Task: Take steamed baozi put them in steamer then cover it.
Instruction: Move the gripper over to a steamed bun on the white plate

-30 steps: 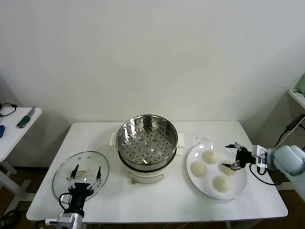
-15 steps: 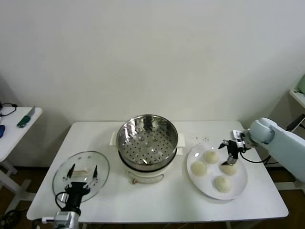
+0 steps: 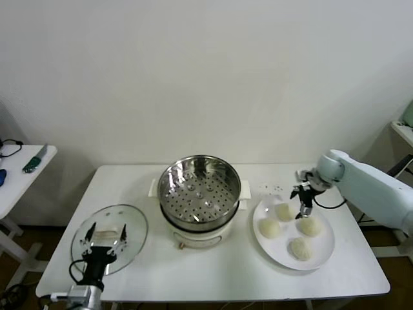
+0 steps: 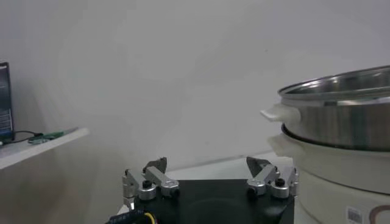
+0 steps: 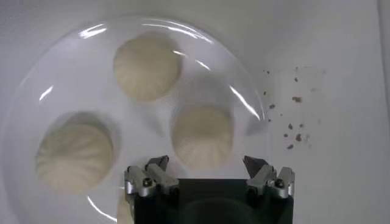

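Several cream-white baozi lie on a flat white plate (image 3: 322, 248) at the table's right; the nearest one to my right gripper is the back bun (image 3: 284, 211), seen in the right wrist view (image 5: 202, 136). My right gripper (image 3: 303, 201) (image 5: 206, 164) is open and empty, hovering just above that bun. Three more buns show in the right wrist view (image 5: 147, 66) (image 5: 74, 157). The steel steamer (image 3: 199, 188) with its perforated tray stands empty in the table's middle, uncovered; its side shows in the left wrist view (image 4: 341, 115). My left gripper (image 3: 102, 235) (image 4: 207, 165) is open, over the glass lid (image 3: 110, 229).
A side table (image 3: 19, 177) with small tools stands at the far left. Dark crumbs (image 3: 271, 188) lie on the table behind the plate. The table's front edge runs just below the lid and plate.
My right gripper has swung from the plate's right side leftward and back, now above the back bun. The left gripper has drifted slightly toward the front left over the lid.
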Action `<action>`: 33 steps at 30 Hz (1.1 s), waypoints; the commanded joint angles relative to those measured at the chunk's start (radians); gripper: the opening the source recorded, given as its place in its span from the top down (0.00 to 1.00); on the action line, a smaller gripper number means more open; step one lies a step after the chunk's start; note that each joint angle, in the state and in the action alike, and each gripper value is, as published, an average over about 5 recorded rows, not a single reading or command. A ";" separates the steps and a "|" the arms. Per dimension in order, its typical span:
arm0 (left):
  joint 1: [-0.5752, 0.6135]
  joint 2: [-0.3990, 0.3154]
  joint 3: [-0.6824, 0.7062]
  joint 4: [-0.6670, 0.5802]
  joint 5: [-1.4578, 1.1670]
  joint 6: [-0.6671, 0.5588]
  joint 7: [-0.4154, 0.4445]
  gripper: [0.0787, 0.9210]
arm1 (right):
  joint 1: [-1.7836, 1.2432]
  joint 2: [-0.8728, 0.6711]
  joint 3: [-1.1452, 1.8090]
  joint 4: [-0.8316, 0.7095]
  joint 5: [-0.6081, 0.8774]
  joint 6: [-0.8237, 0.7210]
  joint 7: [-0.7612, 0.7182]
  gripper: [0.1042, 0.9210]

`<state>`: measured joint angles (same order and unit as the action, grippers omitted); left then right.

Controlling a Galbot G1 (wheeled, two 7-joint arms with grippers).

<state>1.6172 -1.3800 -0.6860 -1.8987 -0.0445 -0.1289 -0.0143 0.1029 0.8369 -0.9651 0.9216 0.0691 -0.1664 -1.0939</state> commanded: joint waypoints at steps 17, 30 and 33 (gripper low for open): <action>-0.010 0.004 -0.009 0.011 -0.013 0.006 -0.003 0.12 | -0.023 0.100 -0.032 -0.102 -0.052 0.033 -0.009 0.12; -0.003 0.002 -0.010 0.003 -0.011 0.005 -0.005 0.12 | -0.004 0.091 -0.022 -0.095 -0.045 0.045 -0.012 0.26; 0.000 0.001 -0.010 0.003 -0.012 0.004 -0.005 0.12 | 0.022 0.078 -0.043 -0.075 -0.015 0.046 -0.013 0.26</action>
<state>1.6142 -1.3769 -0.6957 -1.8948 -0.0562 -0.1231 -0.0187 0.1059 0.9162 -0.9984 0.8398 0.0378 -0.1215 -1.1072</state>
